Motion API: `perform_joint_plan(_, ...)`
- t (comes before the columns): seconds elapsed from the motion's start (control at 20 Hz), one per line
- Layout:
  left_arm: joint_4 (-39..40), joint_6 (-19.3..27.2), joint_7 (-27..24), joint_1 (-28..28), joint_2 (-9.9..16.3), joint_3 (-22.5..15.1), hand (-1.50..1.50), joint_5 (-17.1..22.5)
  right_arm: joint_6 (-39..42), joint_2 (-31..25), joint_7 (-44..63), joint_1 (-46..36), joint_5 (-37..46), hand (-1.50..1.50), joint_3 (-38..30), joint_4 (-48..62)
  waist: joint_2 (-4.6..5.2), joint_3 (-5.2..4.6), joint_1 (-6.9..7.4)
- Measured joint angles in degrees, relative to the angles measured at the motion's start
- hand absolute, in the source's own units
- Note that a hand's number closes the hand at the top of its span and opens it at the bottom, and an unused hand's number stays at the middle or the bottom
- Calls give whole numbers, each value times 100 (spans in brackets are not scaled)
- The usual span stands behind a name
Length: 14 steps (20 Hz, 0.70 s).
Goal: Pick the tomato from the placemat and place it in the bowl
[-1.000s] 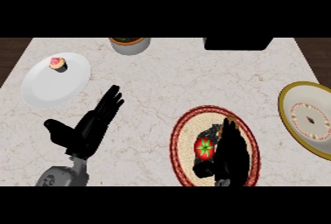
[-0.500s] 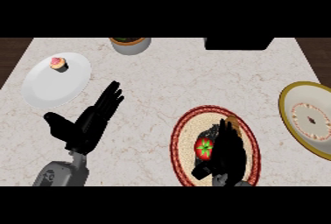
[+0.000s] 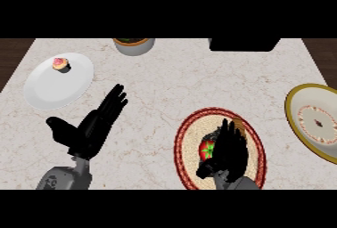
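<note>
The red tomato (image 3: 207,150) with a green stem lies on the round woven placemat (image 3: 189,141) with a red rim, at the lower right. My right hand (image 3: 232,150) is over the placemat, its palm against the tomato's right side. Its fingers point away from me, fairly straight, and the thumb reaches under the tomato's near side. Part of the tomato is hidden by the hand. The yellow-rimmed bowl (image 3: 316,119) stands at the right edge. My left hand (image 3: 91,128) rests open at the lower left, fingers up.
A white plate (image 3: 46,87) with a small cupcake (image 3: 61,63) sits at the far left. A grey pot (image 3: 135,45) and a black box (image 3: 242,43) stand along the far edge. Bare marble counter lies between placemat and bowl.
My right hand has edged a little to the left, closer against the tomato. The left hand has barely moved. The tomato stays on the placemat.
</note>
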Motion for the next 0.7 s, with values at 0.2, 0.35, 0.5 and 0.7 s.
perform_joint_plan(0.2,23,-45,-48,8,11,64,0,13,-26,0,4,-90,-8,-150,-38,191,0,-1,2)
perform_joint_plan(0.35,7,-58,-15,-8,17,86,0,5,-73,0,-6,-45,71,-150,-61,275,-4,-1,-15)
perform_joint_plan(0.5,15,-17,-27,12,-67,27,0,-57,-134,0,1,-77,81,-150,-47,358,-6,-2,-15)
perform_joint_plan(0.7,161,-94,-61,-71,-42,137,0,-25,-231,-2,-2,-52,99,-150,8,395,-3,-2,-29)
